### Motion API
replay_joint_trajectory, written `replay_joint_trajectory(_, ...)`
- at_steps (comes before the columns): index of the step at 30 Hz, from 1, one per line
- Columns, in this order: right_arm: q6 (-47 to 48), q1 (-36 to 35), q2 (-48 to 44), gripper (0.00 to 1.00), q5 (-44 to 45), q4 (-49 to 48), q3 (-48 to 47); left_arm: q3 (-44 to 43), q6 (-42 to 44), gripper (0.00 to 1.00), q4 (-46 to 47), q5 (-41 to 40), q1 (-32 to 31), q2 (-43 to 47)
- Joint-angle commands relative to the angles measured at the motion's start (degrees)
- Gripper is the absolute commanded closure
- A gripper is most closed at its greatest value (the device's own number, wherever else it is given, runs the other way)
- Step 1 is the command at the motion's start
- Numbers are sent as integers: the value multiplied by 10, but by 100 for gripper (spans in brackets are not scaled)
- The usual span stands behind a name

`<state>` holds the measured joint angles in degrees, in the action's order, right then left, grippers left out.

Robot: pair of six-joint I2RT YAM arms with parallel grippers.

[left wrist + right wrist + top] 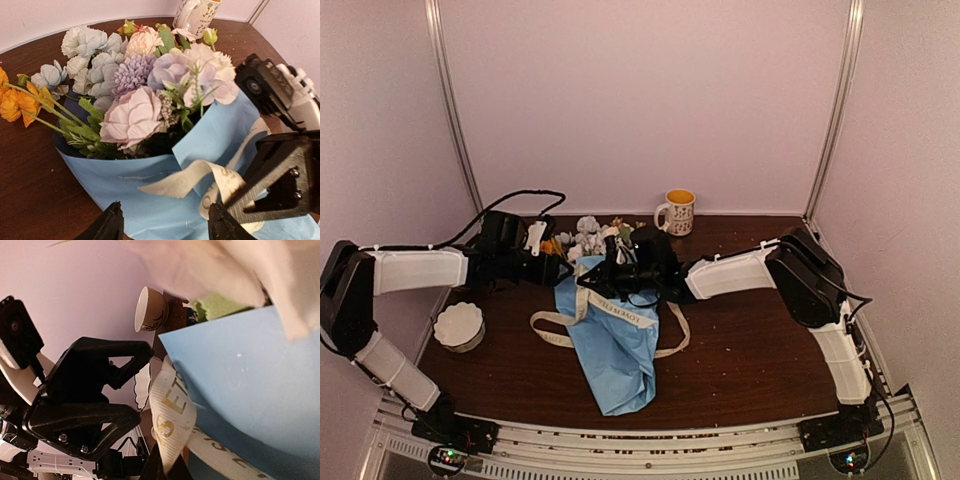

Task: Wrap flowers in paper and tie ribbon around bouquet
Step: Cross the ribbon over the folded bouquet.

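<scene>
The bouquet lies on the table, its blue paper (615, 345) cone running toward the near edge and the flowers (585, 236) at the far end. The cream ribbon (620, 312) with gold lettering crosses the cone and trails in loops on both sides. My right gripper (169, 472) is shut on a folded stretch of ribbon (172, 415) beside the paper (240, 380). My left gripper (167, 227) stands open just short of the cone, nothing between its fingers; a loose ribbon (185, 182) end lies on the paper (125, 190) ahead of it. Both grippers meet at the cone's upper left side.
A patterned mug (678, 211) with a yellow inside stands at the back of the table behind the flowers. A white scalloped bowl (459, 326) sits at the left near my left arm. The brown table (750, 350) ends at walls on three sides.
</scene>
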<state>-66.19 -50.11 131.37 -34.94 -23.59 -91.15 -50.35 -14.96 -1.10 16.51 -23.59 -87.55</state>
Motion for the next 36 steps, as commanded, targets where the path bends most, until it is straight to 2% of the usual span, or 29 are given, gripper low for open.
replay_joint_trajectory(1, 7, 2, -2, 99, -7, -4, -12, 56, -45, 43, 42, 25, 4, 70)
replay_joint_trajectory(3, 10, 2, -1, 99, -8, 0, -16, 75, -46, 58, 55, 56, 3, 80)
replay_joint_trajectory(5, 12, 1, 3, 99, -10, 3, -20, 81, -44, 66, 62, 93, 3, 74)
replay_joint_trajectory(8, 11, 1, 3, 99, -9, 2, -19, 70, -37, 56, 60, 132, -4, 44)
replay_joint_trajectory(11, 13, 1, 1, 100, -9, 4, -17, 59, -38, 54, 70, 147, -6, 21)
replay_joint_trajectory(15, 13, 1, -1, 100, -9, 2, -16, 58, -35, 68, 83, 147, -6, 19)
replay_joint_trajectory(21, 12, 1, -1, 100, -9, 1, -18, 72, -36, 80, 105, 150, -7, 12)
replay_joint_trajectory(23, 11, 0, -1, 98, -10, 3, -18, 79, -41, 79, 128, 151, -6, 6)
replay_joint_trajectory(27, 11, 0, -2, 95, -12, 1, -17, 78, -47, 66, 156, 157, -7, -15)
replay_joint_trajectory(30, 8, 0, -2, 94, -13, -2, -17, 68, -44, 65, 156, 159, -6, -32)
replay_joint_trajectory(33, 7, 2, 0, 94, -14, -2, -16, 63, -44, 73, 159, 169, -7, -36)
replay_joint_trajectory(36, 5, 1, 2, 93, -14, -2, -16, 70, -47, 91, 175, 169, -7, -30)
